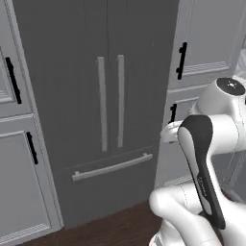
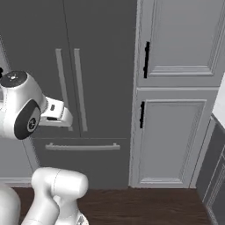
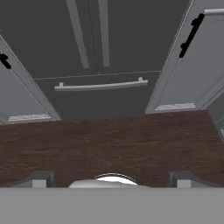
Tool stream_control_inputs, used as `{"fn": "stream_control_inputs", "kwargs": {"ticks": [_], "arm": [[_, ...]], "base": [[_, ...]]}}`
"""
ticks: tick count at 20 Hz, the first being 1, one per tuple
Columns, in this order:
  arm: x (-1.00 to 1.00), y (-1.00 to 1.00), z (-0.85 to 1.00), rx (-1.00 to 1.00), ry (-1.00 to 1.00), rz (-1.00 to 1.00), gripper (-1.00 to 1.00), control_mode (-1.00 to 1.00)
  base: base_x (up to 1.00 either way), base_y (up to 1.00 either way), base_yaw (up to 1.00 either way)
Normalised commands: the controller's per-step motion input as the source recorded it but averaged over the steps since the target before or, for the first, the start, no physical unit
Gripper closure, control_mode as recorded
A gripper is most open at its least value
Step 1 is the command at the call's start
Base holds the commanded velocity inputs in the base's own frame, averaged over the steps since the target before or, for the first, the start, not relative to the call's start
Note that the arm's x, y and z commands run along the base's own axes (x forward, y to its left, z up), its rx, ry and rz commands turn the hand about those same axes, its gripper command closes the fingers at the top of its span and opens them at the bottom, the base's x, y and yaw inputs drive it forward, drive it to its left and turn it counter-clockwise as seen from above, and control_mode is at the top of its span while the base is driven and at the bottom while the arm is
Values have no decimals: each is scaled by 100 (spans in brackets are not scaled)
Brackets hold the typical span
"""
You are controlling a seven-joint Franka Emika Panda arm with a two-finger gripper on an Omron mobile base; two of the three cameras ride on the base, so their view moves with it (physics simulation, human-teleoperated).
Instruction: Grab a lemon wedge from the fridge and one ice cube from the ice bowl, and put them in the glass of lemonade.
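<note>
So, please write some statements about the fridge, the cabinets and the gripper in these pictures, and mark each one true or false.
1. Both doors of the fridge are shut. True.
2. The fridge drawer is pulled out. False: it sits flush, with its horizontal bar handle in front.
3. The gripper is open and holds nothing. True.
4. The gripper is clamped on a fridge door handle. False: in the hand view it is apart from the fridge, over the wood floor.
5. The grey cabinets have black handles. True.
</note>
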Motion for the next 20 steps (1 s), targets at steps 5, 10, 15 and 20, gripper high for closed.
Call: {"fn": "stream_control_inputs", "kwargs": {"ticks": [5, 10, 15, 20], "arm": [[0, 0, 0, 0, 0, 0, -100, 100], [0, 0, 0, 0, 0, 0, -100, 100], [0, 0, 0, 0, 0, 0, -100, 100], [0, 0, 0, 0, 0, 0, -100, 100]], "base": [[0, -55, -79], [24, -76, -61], [95, -62, -5], [72, -14, -25]]}}
